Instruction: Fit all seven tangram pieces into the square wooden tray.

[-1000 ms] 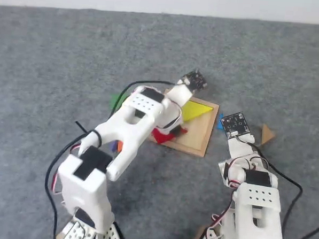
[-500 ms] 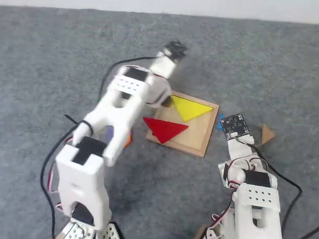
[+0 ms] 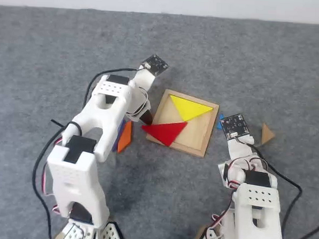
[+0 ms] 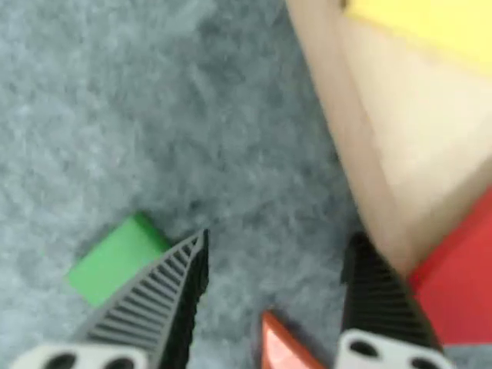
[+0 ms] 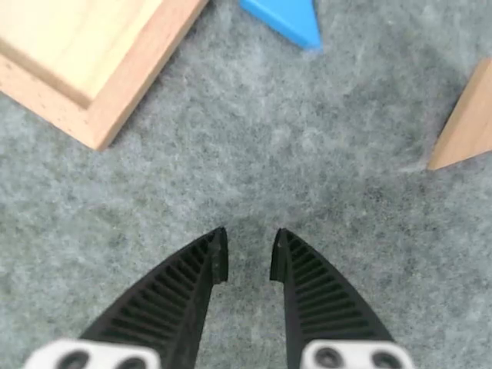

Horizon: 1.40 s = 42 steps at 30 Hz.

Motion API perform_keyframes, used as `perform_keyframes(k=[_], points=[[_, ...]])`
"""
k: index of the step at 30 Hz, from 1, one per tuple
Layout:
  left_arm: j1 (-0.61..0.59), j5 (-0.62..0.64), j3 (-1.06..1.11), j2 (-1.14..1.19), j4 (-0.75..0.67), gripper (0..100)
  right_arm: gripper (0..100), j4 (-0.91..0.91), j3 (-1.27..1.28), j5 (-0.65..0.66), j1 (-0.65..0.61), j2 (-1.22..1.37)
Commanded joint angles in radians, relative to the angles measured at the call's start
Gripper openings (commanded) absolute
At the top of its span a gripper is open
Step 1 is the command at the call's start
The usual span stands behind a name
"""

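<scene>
The square wooden tray [image 3: 198,140] holds a yellow triangle [image 3: 189,106]. A red triangle [image 3: 164,131] lies in it too, its tip sticking out over the tray's left edge. My left gripper [image 4: 277,250] hangs open over the carpet just left of the tray [image 4: 384,138]. A green piece [image 4: 115,257] lies beside one finger, an orange piece [image 4: 280,346] sits between the fingers, and the red triangle [image 4: 461,277] is by the other. My right gripper [image 5: 248,254] is low over the carpet right of the tray, open by a narrow gap and holding nothing.
The orange piece [image 3: 125,136] and a blue-purple piece [image 3: 117,134] lie left of the tray, partly under the left arm. A blue triangle [image 5: 284,19] and a plain wooden triangle [image 3: 267,134] lie right of the tray. Grey carpet surrounds everything.
The left arm has swung off the tray toward the left, uncovering the red triangle, and its gripper has come down beside the tray's left edge. The right arm has not moved.
</scene>
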Motion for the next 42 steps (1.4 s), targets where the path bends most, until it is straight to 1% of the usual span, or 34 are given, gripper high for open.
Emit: perform_keyframes(k=[1, 4, 8, 13, 21, 24, 26, 29, 33, 37, 42], points=[[-0.017, -0.018, 0.019, -0.055, -0.021, 26, 10.2, -0.019, -0.006, -0.011, -0.01, -0.024], [-0.02, -0.018, 0.054, -0.121, -0.017, 26, 10.2, -0.019, -0.006, -0.011, -0.01, -0.022], [-0.006, -0.029, 0.17, -0.265, -0.017, 26, 10.2, -0.019, -0.006, -0.012, -0.01, -0.022], [0.038, -0.052, 0.3, -0.387, -0.023, 26, 10.2, -0.019, -0.006, -0.012, -0.01, -0.022], [0.014, -0.018, 0.309, -0.523, -0.034, 26, 10.2, -0.019, -0.006, -0.012, -0.01, -0.022], [0.023, -0.017, 0.311, -0.614, -0.031, 26, 10.2, -0.019, -0.006, -0.012, -0.01, -0.022], [0.057, 0.002, 0.312, -0.655, -0.011, 26, 10.2, -0.019, -0.006, -0.012, -0.01, -0.022], [0.166, 0.025, 0.332, -0.664, 0.037, 27, 10.2, -0.019, -0.006, -0.012, -0.01, -0.022], [0.301, 0.072, 0.367, -0.637, 0.011, 27, 10.2, -0.019, -0.006, -0.012, -0.01, -0.022], [0.35, 0.097, 0.361, -0.552, -0.041, 27, 10.2, -0.019, -0.006, -0.012, -0.01, -0.022], [0.377, 0.103, 0.317, -0.433, -0.095, 27, 10.2, -0.019, -0.006, -0.012, -0.01, -0.022]])
